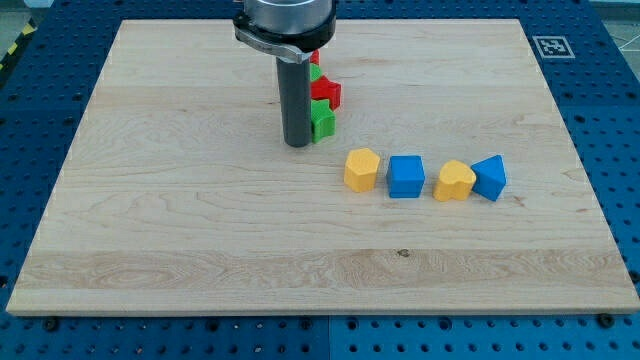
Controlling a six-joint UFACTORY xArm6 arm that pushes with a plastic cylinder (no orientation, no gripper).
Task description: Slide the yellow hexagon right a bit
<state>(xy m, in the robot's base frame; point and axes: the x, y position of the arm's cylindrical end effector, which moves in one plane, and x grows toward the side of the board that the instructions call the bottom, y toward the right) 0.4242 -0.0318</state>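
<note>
The yellow hexagon lies on the wooden board right of the middle. It heads a row: a blue cube, a yellow heart-shaped block and a blue triangular block follow toward the view's right. My tip rests on the board up and to the view's left of the yellow hexagon, apart from it. The tip stands right beside a green block, on its left.
A red block sits just above the green block, with another green and red piece partly hidden behind the rod higher up. A fiducial marker is at the board's top right corner. Blue perforated table surrounds the board.
</note>
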